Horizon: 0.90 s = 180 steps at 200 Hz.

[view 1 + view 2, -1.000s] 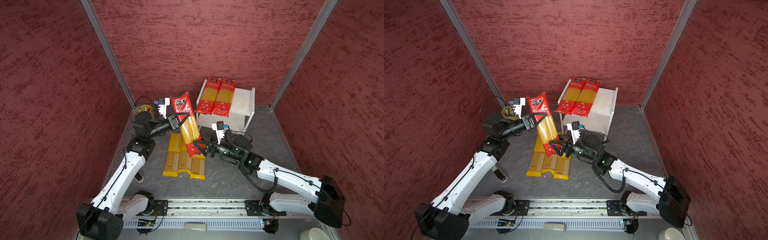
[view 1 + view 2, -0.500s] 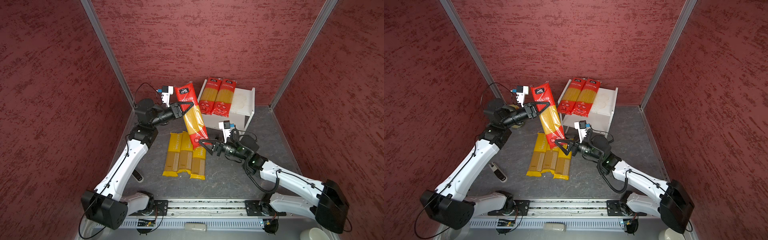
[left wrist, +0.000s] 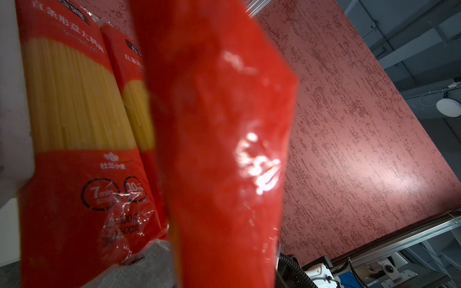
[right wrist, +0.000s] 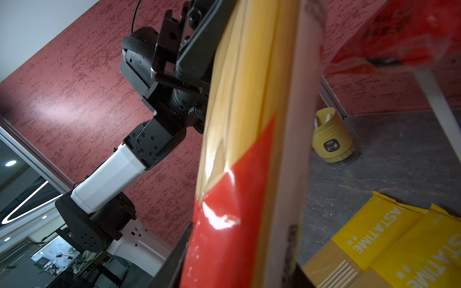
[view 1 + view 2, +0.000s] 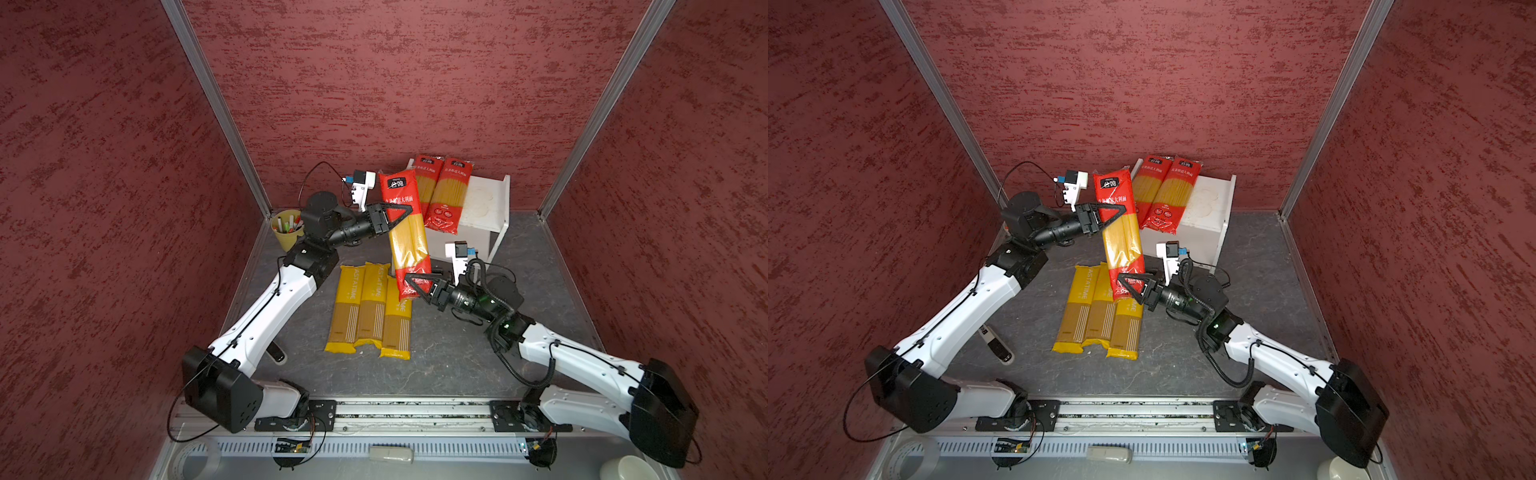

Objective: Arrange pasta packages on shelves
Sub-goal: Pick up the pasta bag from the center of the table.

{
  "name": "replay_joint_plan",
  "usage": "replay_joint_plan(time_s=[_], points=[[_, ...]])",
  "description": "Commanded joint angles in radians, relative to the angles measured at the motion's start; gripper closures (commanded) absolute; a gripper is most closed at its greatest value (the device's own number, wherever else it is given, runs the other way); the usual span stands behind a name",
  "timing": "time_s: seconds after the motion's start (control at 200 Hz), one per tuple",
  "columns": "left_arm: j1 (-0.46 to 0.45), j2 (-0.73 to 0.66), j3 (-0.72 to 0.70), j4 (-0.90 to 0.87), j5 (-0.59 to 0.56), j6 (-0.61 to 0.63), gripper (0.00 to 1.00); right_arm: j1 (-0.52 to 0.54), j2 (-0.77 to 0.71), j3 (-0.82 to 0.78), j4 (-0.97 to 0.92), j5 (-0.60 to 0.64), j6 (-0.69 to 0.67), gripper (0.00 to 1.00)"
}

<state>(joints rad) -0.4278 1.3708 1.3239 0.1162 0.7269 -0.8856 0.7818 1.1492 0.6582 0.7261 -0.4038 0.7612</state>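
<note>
Clamping its jaws shut on the upper part of the held red bag [image 5: 409, 241] [image 5: 1123, 245], just below the bag's black logo patch, the left claw [image 5: 401, 210] [image 5: 1115, 212] keeps the package raised off the table [image 5: 457, 365]. The bag hangs tilted. Its top end is beside the left side panel of the rack [image 5: 482, 199] [image 5: 1208, 199] and its bottom end is over the far ends of the three yellow bags [image 5: 372, 307]. White Chinese lettering runs across the red band under the patch, and the clear middle shows the spaghetti.

The right claw [image 5: 415, 286] [image 5: 1127, 284] straddles the bag's lower red end with a finger on each side. In the right wrist view the bag [image 4: 239, 124] fills the gap between them, but I cannot tell whether they are pressing on it.

The rack stands at the table's far edge, right of the middle. The two red bags [image 5: 451, 191] [image 3: 74, 99] lie side by side on the left part of its top board, with their near ends hanging over the front edge. The left wrist view shows their print: Chinese characters, a circle reading "7 min", a second circle beginning "10", and "500" lower down. The right part of the board is bare and stained.

The yellow bags lie flat, side by side, in the middle of the table, with "ASTATIME" readable in white on them [image 4: 374, 237]. The yellow cup [image 5: 286, 228] [image 4: 329, 139] sits in the far left corner holding markers, and its dark label is too small to read.
</note>
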Motion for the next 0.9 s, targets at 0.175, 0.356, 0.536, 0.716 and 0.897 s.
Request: replay_joint_plan(time_s=[0.175,0.356,0.536,0.716,0.897], points=[[-0.009,-0.021,0.048,0.124,-0.061,-0.019,0.81,-0.009,0.009,0.0,0.124,0.062,0.044,0.78],[-0.008,-0.026,0.041,0.122,-0.067,-0.01,0.6,-0.024,-0.025,0.037,0.078,0.078,0.042,0.84],[-0.002,-0.064,-0.026,0.105,-0.127,0.041,0.43,-0.048,-0.034,0.105,-0.015,0.114,-0.008,0.88],[0.004,-0.087,-0.053,0.088,-0.133,0.058,0.33,-0.098,-0.021,0.177,-0.06,0.099,-0.008,0.91],[0.002,-0.112,-0.099,0.078,-0.157,0.081,0.28,-0.146,-0.063,0.224,-0.149,0.136,0.01,0.95]])
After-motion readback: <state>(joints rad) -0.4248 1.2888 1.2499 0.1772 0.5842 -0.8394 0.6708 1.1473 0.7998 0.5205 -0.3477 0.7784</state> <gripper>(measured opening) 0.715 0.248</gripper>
